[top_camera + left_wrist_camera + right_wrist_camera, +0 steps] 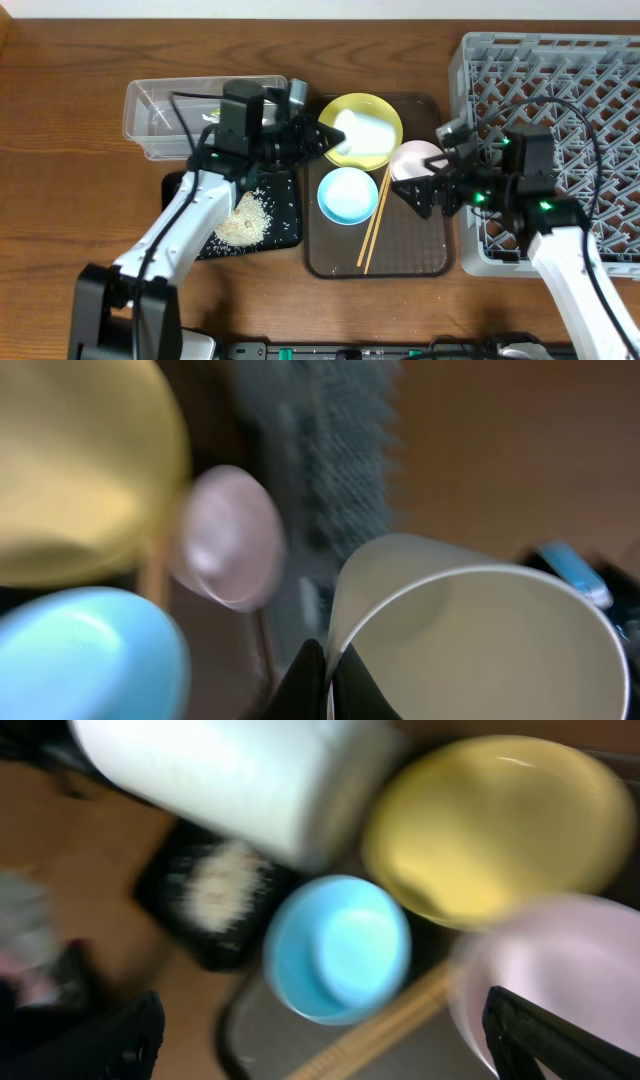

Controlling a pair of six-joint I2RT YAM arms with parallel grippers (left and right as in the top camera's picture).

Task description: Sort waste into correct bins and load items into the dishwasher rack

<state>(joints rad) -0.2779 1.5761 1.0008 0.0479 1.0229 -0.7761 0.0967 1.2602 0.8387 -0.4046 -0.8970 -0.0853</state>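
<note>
Loading step: my L pincer point(322, 140) pinches the white cup point(365, 135) above the yellow plate point(360, 102); R pincer point(418, 196) spread. Next likely: cup to rack point(600, 60), 3 o'clock.

Overhead's sharp and evenly lit, soft shadows; both wrist cams are motion-blurred mush, except the white cup point(230, 780) in the left one.

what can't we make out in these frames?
- Clear tub contents: overhead, the left arm covers the end nearest the yellow plate.
- Whether the right gripper touches the pink bowl: right wrist view is motion-blurred.
- Rack floor beneath the right arm: overhead.
</note>
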